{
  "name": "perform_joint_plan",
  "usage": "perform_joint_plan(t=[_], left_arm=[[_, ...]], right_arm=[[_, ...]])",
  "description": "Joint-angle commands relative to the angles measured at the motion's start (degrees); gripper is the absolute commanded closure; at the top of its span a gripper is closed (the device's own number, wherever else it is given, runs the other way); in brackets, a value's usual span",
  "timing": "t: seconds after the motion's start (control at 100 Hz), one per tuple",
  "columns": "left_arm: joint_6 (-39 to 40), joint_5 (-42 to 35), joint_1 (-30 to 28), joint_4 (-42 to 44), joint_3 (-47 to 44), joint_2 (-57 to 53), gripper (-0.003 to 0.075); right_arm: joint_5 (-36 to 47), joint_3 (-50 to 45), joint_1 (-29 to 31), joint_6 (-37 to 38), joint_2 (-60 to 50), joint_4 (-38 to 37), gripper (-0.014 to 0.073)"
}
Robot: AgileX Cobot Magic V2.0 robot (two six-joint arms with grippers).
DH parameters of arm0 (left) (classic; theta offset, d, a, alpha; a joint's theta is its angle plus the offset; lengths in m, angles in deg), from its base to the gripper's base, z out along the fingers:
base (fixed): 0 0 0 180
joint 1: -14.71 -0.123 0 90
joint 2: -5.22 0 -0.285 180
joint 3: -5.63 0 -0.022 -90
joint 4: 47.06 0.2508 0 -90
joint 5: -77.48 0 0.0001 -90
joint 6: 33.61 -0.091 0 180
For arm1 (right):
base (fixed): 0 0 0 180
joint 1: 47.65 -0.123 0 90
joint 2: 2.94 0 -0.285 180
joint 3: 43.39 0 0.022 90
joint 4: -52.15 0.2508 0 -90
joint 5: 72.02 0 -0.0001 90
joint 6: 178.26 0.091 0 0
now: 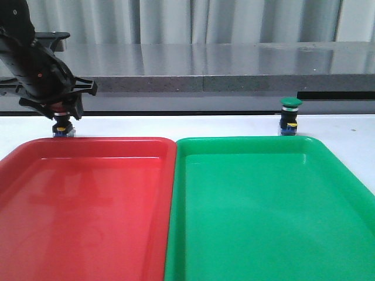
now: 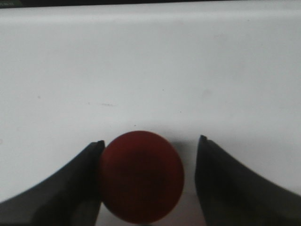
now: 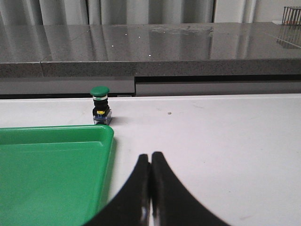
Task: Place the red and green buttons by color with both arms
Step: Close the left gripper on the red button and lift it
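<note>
White tabletop (image 1: 234, 124), curtain behind. Left end effector (image 2: 149, 143) open, straddling upright red button (image 2: 141, 176) beyond red tray (image 1: 82, 199); one finger touching. Right end effector (image 3: 150, 157) closed, green button (image 3: 100, 104) well ahead

My front camera sits low, looks forward over glossy red plastic tray (image 1: 88, 199) and glossy green plastic tray (image 1: 263, 205) toward grey stone ledge (image 1: 222, 67). My left wrist camera looks down at a slant, very close on round red button cap (image 2: 141, 176). Right wrist camera low, level, sharing green tray corner (image 3: 51, 165) and green-capped push-button (image 3: 100, 106) with front (image 1: 289, 116).
</note>
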Motion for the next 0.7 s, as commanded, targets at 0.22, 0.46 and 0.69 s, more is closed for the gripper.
perform_joint_plan(t=[0.22,0.46,0.69], left_arm=[[0.53,-3.33,-0.18,0.17,2.01,-3.38,0.0695],[0.53,-0.91,-0.18,-0.77,2.04,-7.35,0.0739],[0.43,3.94,0.29,-6.95,1.45,-14.51,0.0739]], right_arm=[[4.63,0.96,0.42,-0.36,-0.52,-0.74,0.0660],[4.63,0.96,0.42,-0.36,-0.52,-0.74,0.0660],[4.63,0.96,0.42,-0.36,-0.52,-0.74,0.0660]])
